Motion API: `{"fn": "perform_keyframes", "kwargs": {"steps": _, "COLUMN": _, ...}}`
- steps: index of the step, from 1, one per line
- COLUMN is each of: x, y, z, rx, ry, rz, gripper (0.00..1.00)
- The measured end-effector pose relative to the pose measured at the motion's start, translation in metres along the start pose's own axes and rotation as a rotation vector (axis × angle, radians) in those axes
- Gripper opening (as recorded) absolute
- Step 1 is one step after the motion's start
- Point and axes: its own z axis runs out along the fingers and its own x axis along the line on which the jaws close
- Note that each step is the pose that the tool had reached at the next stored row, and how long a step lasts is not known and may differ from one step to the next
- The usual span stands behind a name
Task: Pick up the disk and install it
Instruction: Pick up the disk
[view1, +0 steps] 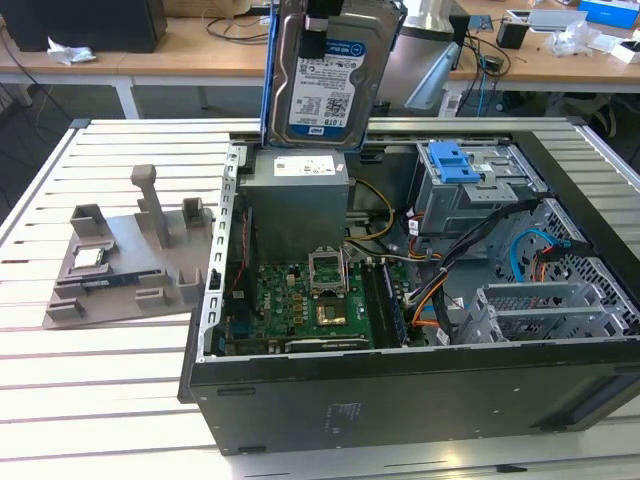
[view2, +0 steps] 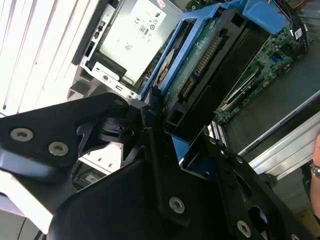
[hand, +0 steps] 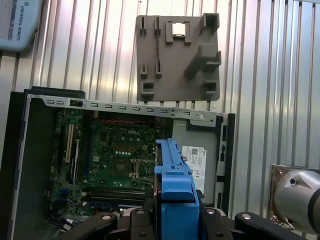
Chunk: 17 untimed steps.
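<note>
Disk (view1: 320, 80) hangs over the case (view1: 400, 400).
Your gripper (hand: 172, 212) clamps it by the bracket; the hold looks narrow, so it may slip.

There is one disk (view1: 325, 75) and one gripper (hand: 175, 217); one open computer case (view1: 400, 400) stands on one slatted table (view1: 100, 400), holding one motherboard (view1: 290, 300) and one power supply (view1: 297, 200). One grey holder (view1: 130, 260) bears one processor chip (view1: 88, 257); the blue latch pieces (view1: 455, 160) appear to number one.

Disk (view1: 325, 80): silver metal, shone smooth; label looked glossy paper.
Carrier bracket (hand: 172, 180): blue plastic, smooth.
Table (view1: 100, 400): pale metal slats, satin sheen.
Fixture plate (view1: 115, 255): grey plastic, matt.
Computer case (view1: 380, 400): dark metal, matt outside; rim and drive cages shinier bare metal.
</note>
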Motion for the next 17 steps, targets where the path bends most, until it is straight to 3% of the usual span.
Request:
{"fn": "perform_keyframes", "kwargs": {"steps": 6, "x": 0.0151, "y": -0.0085, "z": 0.0002, "rx": -0.0002, "ry": -0.0002, "rz": 0.000, "gripper": 0.37}}
{"fn": "perform_keyframes", "kwargs": {"steps": 11, "x": 0.0211, "y": -0.0154, "z": 0.0004, "rx": -0.0004, "ry": -0.0003, "rz": 0.000, "gripper": 0.37}}
{"fn": "perform_keyframes", "kwargs": {"steps": 15, "x": 0.0237, "y": -0.0264, "z": 0.0000, "rx": -0.0016, "ry": 0.0000, "rz": 0.000, "gripper": 0.37}}
{"fn": "perform_keyframes", "kwargs": {"steps": 17, "x": 0.0255, "y": -0.0418, "z": -0.0005, "rx": -0.0033, "ry": -0.0004, "rz": 0.000, "gripper": 0.37}}
